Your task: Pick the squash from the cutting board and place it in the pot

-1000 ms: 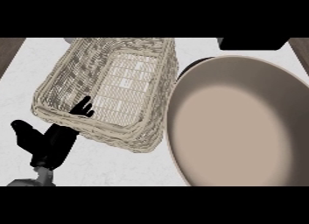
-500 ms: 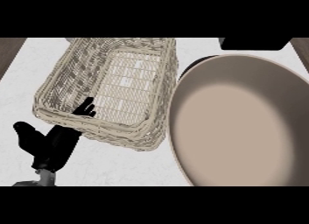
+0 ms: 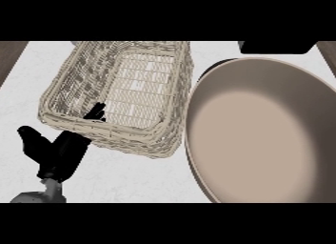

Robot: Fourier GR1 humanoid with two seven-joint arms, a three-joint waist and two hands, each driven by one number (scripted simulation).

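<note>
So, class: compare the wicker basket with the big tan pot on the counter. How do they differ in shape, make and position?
The wicker basket is rectangular with open woven walls; the pot is round and smooth. The basket is pale straw and lies at the left, with the left hand at its near edge; the pot is plain tan and fills the right, untouched. Both rest on the white counter and hold nothing visible.

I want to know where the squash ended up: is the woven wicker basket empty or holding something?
Empty as far as shown: the pale woven wicker basket shows only bare weave inside. The black left hand covers its near rim.
</note>
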